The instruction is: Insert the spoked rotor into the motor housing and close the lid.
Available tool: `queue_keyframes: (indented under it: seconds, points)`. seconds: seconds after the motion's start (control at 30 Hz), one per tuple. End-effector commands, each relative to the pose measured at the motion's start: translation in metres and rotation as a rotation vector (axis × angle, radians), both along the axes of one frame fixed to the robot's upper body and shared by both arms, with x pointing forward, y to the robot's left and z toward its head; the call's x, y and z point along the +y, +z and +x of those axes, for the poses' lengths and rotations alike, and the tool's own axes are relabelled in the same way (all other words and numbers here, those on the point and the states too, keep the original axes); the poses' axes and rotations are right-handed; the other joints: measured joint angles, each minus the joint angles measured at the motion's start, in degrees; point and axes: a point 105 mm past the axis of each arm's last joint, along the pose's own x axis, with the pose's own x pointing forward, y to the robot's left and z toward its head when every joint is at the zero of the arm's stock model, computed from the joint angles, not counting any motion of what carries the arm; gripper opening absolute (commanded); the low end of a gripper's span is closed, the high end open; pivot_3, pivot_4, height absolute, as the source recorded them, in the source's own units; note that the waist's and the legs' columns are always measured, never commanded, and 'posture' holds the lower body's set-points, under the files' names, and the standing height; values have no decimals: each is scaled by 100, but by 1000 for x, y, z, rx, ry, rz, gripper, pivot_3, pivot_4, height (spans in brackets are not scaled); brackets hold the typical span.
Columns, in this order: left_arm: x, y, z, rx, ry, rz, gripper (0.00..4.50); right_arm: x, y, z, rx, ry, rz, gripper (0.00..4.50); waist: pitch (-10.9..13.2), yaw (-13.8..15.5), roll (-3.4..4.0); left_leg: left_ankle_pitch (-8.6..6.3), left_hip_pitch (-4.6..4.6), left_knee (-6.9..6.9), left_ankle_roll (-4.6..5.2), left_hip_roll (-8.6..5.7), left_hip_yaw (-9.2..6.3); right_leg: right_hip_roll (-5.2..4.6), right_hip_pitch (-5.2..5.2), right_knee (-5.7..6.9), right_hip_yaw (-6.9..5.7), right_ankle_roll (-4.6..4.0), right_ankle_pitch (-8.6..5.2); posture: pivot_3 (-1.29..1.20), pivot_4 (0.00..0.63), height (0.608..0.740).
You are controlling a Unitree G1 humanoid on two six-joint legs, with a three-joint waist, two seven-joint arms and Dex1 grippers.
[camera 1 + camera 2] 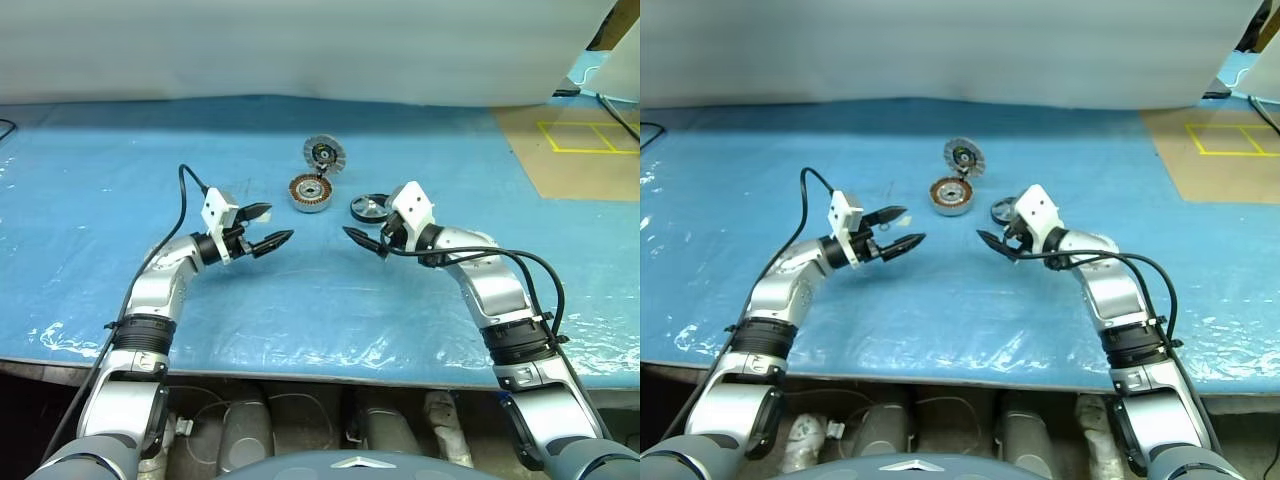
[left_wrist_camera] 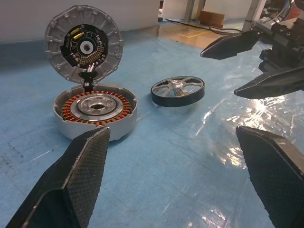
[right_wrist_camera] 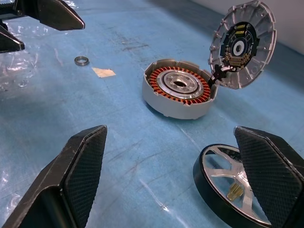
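Observation:
The motor housing (image 1: 311, 193), a short silver ring packed with copper windings, sits mid-table. Its lid (image 1: 324, 155), a ribbed silver disc with a dark circuit board inside, stands tilted open at the housing's far rim, joined by wires. The spoked rotor (image 1: 368, 208), a black-rimmed wheel with silver spokes, lies flat just right of the housing. My left gripper (image 1: 279, 224) hovers open, near and left of the housing, pointing right. Close beside the rotor, my right gripper (image 1: 362, 240) is open and points left. Both hold nothing. The right wrist view has the rotor (image 3: 232, 190) partly hidden behind its right finger.
A small metal ring (image 3: 81, 60) and a tan scrap of tape (image 3: 103, 72) lie left of the housing. The table wears a blue plastic sheet (image 1: 120, 180), its front edge near my arms. A brown patch of the table top with yellow tape (image 1: 585, 135) lies far right.

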Motion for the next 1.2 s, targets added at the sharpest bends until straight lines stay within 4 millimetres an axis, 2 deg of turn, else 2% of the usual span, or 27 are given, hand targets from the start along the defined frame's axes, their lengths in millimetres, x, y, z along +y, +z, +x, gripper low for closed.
queue_keyframes:
  seconds: [0.03, 0.23, 0.4, 0.5, 0.6, 0.67, 0.83, 0.97, 1.1, 1.2]
  points:
    - [3, 14, 4, -57, 26, -7, 4467, 3, 7, 5, -23, 9, -8, 4489, 0, -3, 0, 0, 0, 0, 0, 0, 0, 0, 0, 0, 0, 0, 0, 0, 150, 740]
    - [6, 16, 5, -58, 51, -15, 4467, 35, 9, 22, -38, 134, -126, 4489, 1, -34, 2, 0, 6, 4, 0, 2, 8, 3, -1, 6, -1, -8, 5, 0, 150, 740]
    - [20, 11, 1, -52, 115, -20, 4467, 72, 27, 51, -71, 236, -232, 4489, 5, -67, 8, 0, 4, 9, 0, 2, 11, 2, -5, 9, 1, -11, 7, 0, 150, 740]
    - [29, 8, -3, -48, 146, -21, 4467, 86, 34, 61, -90, 276, -299, 4489, 9, -102, 14, 0, -4, 7, 0, 5, 12, 2, -13, 14, -4, -21, 1, 0, 150, 740]
    - [34, 4, -8, -43, 166, -25, 4467, 90, 40, 73, -119, 259, -399, 4489, 12, -79, 19, 0, -15, 5, 0, 11, 7, 2, -15, 16, -22, -34, -7, 0, 150, 740]
    - [34, 2, -11, -41, 175, -31, 4467, 94, 40, 71, -81, 297, -395, 4489, 14, -69, 21, 0, -26, 6, 1, 11, 6, 0, -23, 16, -25, -35, -7, 0, 150, 740]
    - [30, -4, -20, -27, 191, -54, 4467, 93, 19, 70, -26, 313, -537, 4489, 15, -65, 21, 0, -33, 21, 2, 14, 6, -2, -50, 65, -27, -55, -19, 0, 150, 740]
    - [17, -7, -32, -4, 154, -82, 4467, 94, 13, 74, -35, 272, -596, 4489, 25, -75, 37, 0, -30, 28, 2, 49, 11, 1, -70, 101, -30, -72, -31, 0, 150, 740]
    - [14, -4, -35, -4, 163, -91, 4467, 98, 14, 77, -58, 235, -605, 4489, 35, -116, 51, -1, -28, 40, 1, 59, 20, 2, -72, 111, -28, -72, -31, 0, 150, 740]
    - [15, -2, -36, -8, 179, -92, 4467, 102, 23, 82, -101, 186, -590, 4489, 37, -143, 54, 0, -28, 40, 1, 60, 26, 3, -74, 112, -25, -72, -31, 0, 150, 740]
